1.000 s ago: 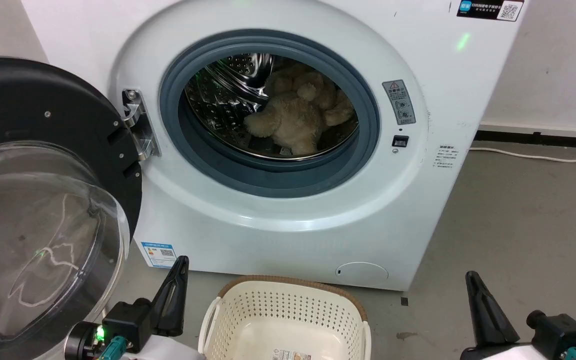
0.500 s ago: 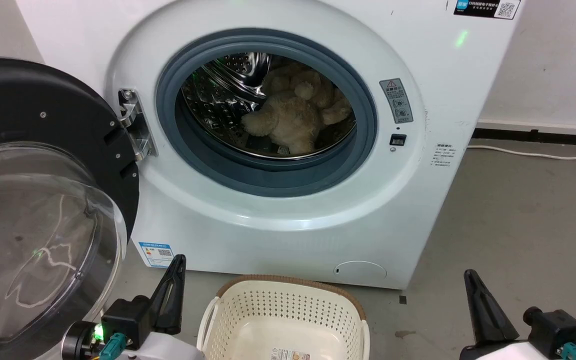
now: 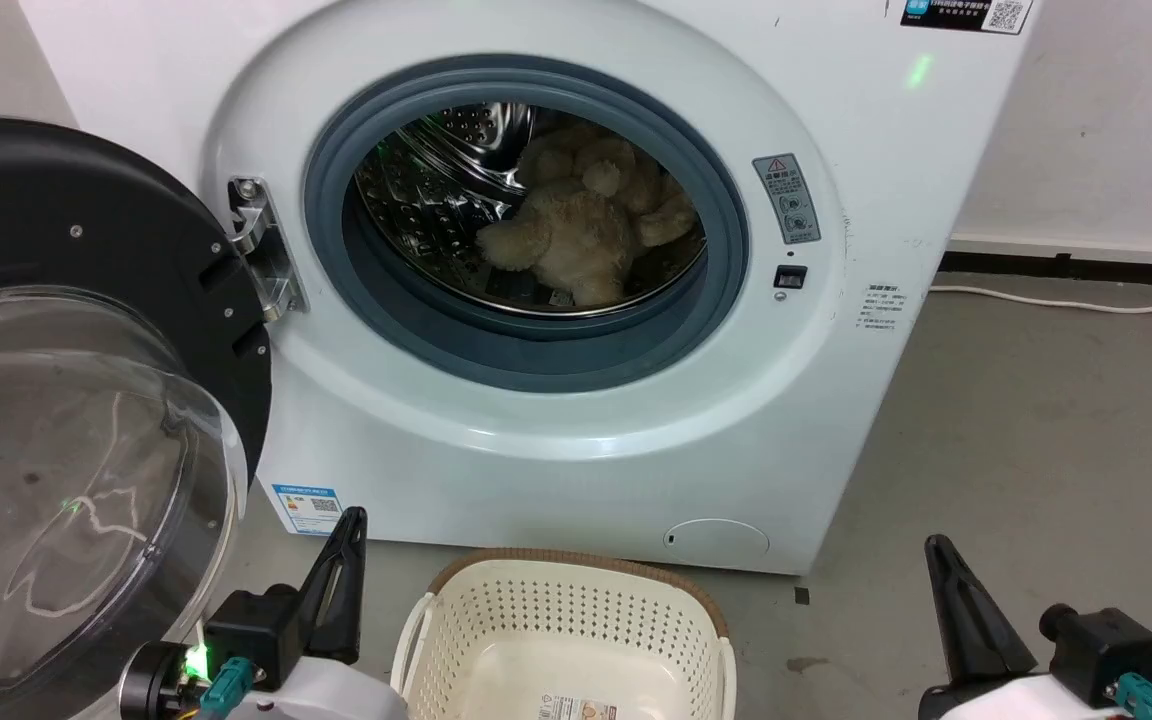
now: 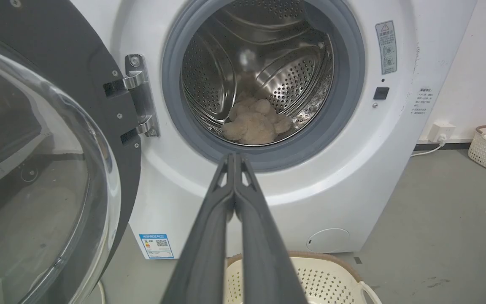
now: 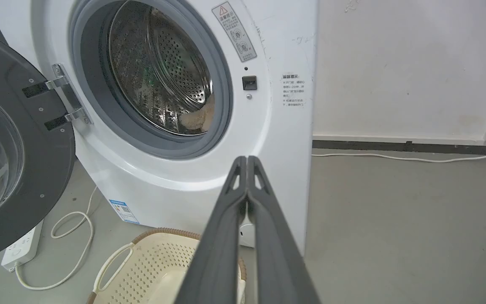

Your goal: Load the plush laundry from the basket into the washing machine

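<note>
Loading status: the plush laundry lies on the bottom of the steel drum, right of its centre and, as far as shows, behind the grey door seal of the washing machine. I judge the transfer done.
Basket: the basket stands on the floor just before the washer's lower front edge. What shows of its inside is bare apart from a label.
Left arm: the left fingers are pressed together on nothing, low beside the basket's left edge and near the clear bowl of the open door.
Right arm: the right fingers are likewise together and empty, over the floor to the right of the basket.
Step in hand: probably parking both arms.
Doing it well: keep both arms low and outside the opening. Give the left arm room from the door bowl and the basket rim so neither gets nudged. Check that no floppy limb drapes over the seal.
</note>
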`<state>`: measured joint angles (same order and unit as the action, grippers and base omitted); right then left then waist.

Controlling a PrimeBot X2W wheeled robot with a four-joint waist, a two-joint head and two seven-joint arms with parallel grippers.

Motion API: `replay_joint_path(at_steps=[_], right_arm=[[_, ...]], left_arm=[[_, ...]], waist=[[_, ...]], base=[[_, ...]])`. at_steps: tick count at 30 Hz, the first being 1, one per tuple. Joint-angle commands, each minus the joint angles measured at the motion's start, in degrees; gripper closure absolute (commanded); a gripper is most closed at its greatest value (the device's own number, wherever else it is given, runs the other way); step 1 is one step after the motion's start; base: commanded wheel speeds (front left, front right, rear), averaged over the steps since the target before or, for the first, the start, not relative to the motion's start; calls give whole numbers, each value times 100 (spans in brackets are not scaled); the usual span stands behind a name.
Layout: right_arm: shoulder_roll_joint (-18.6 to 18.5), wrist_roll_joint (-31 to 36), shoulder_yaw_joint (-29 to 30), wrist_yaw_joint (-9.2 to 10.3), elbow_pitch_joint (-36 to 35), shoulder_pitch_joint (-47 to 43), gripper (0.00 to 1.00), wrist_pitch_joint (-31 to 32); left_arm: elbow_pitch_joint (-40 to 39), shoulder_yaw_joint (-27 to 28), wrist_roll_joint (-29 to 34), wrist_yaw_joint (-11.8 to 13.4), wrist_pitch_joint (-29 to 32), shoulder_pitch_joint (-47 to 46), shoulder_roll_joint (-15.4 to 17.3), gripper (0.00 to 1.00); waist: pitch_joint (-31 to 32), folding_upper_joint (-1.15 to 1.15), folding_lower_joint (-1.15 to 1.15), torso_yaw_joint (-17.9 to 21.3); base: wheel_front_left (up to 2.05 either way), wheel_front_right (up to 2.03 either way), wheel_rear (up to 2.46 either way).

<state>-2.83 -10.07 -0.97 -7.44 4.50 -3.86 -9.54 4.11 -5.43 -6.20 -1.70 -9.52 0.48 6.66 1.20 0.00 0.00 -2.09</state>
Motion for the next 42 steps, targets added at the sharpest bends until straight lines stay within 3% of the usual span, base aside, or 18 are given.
replay_joint_path(at_steps=[1, 42], right_arm=[[-2, 59, 13, -2, -48, 107, 100, 34], [-3, 556, 57, -3, -259, 253, 100, 516]], left_arm=[[-48, 29, 42, 16, 36, -18, -15, 100], [-239, 299, 345, 96, 516, -34, -206, 100]], waist=[[-1, 0, 0, 2], [-63, 0, 0, 110]], base=[[0, 0, 0], [0, 0, 0]])
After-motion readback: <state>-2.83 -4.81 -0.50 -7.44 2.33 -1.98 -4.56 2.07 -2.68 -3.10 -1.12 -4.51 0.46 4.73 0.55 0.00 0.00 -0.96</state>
